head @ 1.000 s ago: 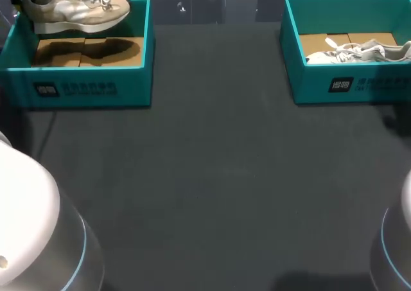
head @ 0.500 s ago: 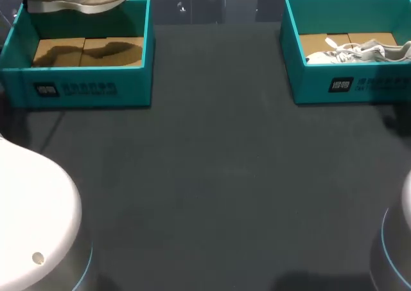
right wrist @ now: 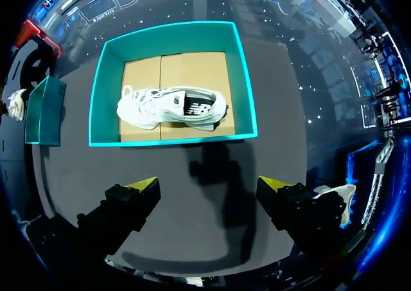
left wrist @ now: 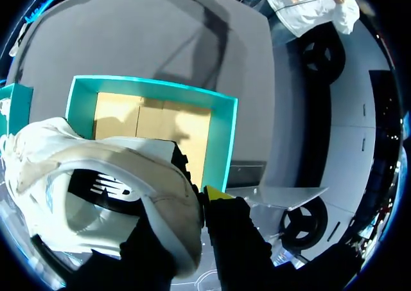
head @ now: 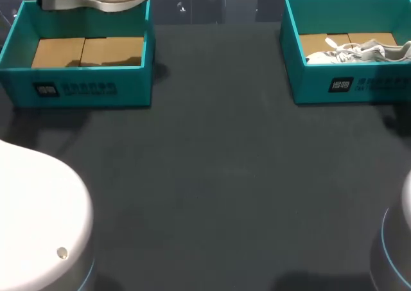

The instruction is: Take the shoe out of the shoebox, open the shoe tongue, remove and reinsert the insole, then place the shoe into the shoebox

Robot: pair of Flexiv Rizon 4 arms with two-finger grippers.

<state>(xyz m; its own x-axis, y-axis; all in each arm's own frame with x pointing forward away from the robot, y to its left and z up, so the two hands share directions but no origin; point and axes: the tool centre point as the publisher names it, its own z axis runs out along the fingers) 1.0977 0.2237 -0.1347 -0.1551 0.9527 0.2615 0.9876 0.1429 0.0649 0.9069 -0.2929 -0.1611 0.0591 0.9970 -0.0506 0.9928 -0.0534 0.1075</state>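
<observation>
Nearest in the head view, the white housings of the left arm [head: 35, 220] and the right arm [head: 399, 239] flanked the dark table [head: 218, 175]. The right gripper [right wrist: 207, 185] hung over the table just short of the right shoebox [right wrist: 173, 140], with its fingers spread wide and nothing between them. The white sneaker [right wrist: 173, 108] lay inside that box on the cardboard floor. Farther off, the left gripper [left wrist: 196, 207] was clamped on the heel of the beige sneaker [left wrist: 96, 188], with only 1 of its yellow tips showing beside the collar. That shoe hung in the air above the far rim of the left shoebox [head: 83, 88], touching none of its walls. The step in hand looked like the lift-out. To do it well, the left arm would likely need to keep a firm pinch, since a shoe held by the heel could pivot toe-down. It should carry the shoe over the front wall before lowering it, and set it sole-down on the open table where the right gripper could reach the tongue. Counted: 2 teal shoeboxes, 2 sneakers (1 held, 1 boxed), 2 arms and 2 grippers.
</observation>
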